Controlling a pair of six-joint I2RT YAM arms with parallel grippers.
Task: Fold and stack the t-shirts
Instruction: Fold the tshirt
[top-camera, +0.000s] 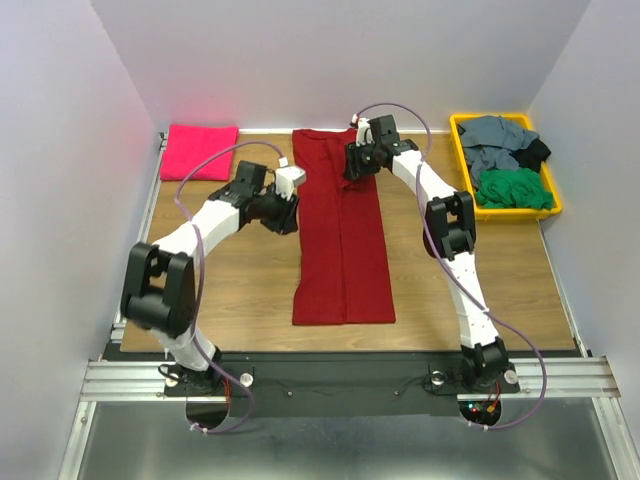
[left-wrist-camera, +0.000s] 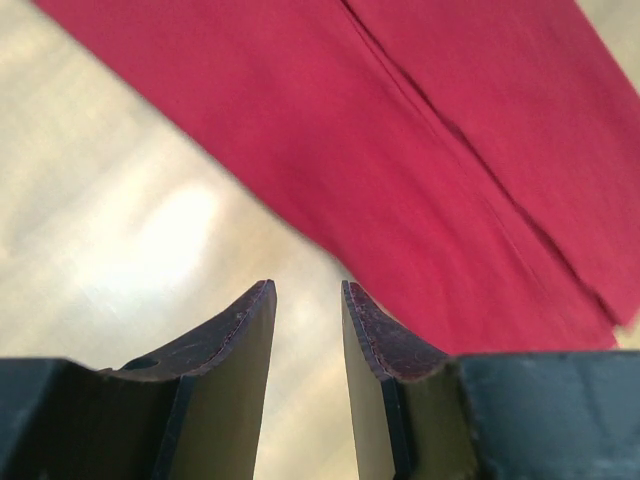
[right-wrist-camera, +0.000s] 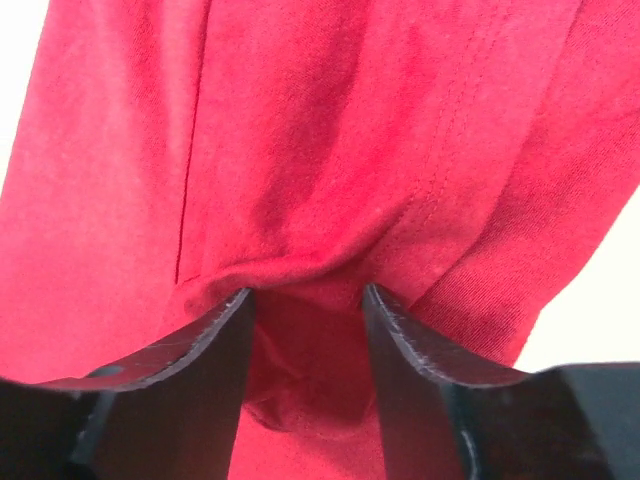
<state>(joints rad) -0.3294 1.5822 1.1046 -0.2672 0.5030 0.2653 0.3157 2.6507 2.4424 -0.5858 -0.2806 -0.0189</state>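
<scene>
A dark crimson-red t-shirt (top-camera: 340, 240) lies folded into a long narrow strip down the middle of the table. My right gripper (top-camera: 353, 170) is at its far end. In the right wrist view its jaws (right-wrist-camera: 305, 295) stand apart, pressed down on the red fabric (right-wrist-camera: 300, 150), with a bunch of cloth between them. My left gripper (top-camera: 290, 218) is beside the strip's left edge. In the left wrist view it (left-wrist-camera: 308, 290) is open and empty over bare wood, the red shirt (left-wrist-camera: 450, 180) just ahead. A hot-pink t-shirt (top-camera: 200, 150) lies folded at the back left.
A yellow bin (top-camera: 515, 213) at the back right holds grey (top-camera: 495, 140), green (top-camera: 512, 188) and black shirts. Bare wooden table (top-camera: 250, 290) shows on both sides of the red strip. White walls close in the table on three sides.
</scene>
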